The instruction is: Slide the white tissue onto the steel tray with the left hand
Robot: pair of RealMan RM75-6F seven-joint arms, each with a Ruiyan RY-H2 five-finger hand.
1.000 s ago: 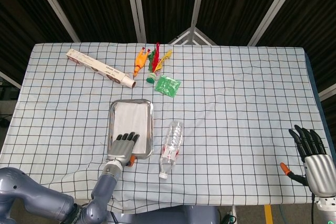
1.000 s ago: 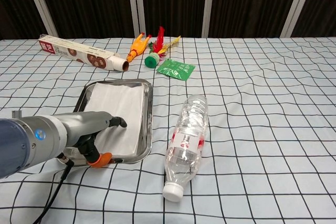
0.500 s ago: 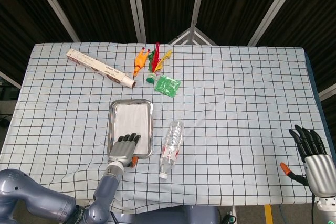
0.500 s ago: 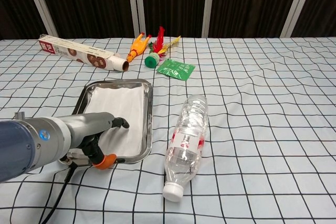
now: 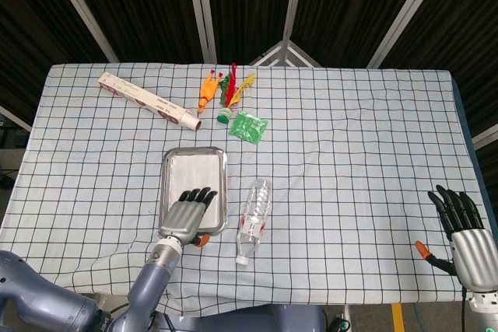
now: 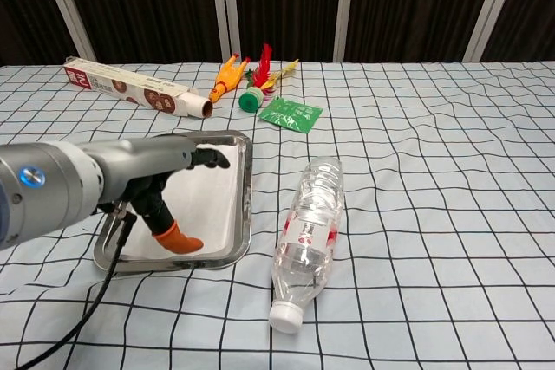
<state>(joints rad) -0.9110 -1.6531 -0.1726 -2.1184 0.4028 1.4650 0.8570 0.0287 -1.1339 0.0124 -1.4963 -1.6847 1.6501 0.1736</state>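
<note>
The steel tray (image 5: 164,186) (image 6: 246,204) lies at the front left of the checked cloth. Inside it the white tissue (image 5: 194,170) (image 6: 217,201) lies flat and covers most of the floor. My left hand (image 5: 187,212) (image 6: 173,162) hovers over the tray's near half with its fingers stretched out and its orange-tipped thumb hanging down. It holds nothing and hides the tissue's near end. My right hand (image 5: 464,227) stays at the table's front right corner, fingers spread and empty, far from the tray.
A clear plastic bottle (image 5: 255,215) (image 6: 308,230) lies just right of the tray. At the back are a long cardboard box (image 5: 148,99) (image 6: 134,88), coloured feather toys (image 5: 226,89) (image 6: 251,80) and a green packet (image 5: 249,126) (image 6: 290,113).
My left hand has lifted off the tissue and now hangs above the tray, reaching a little further forward. The tissue, tray and right hand have not moved.
</note>
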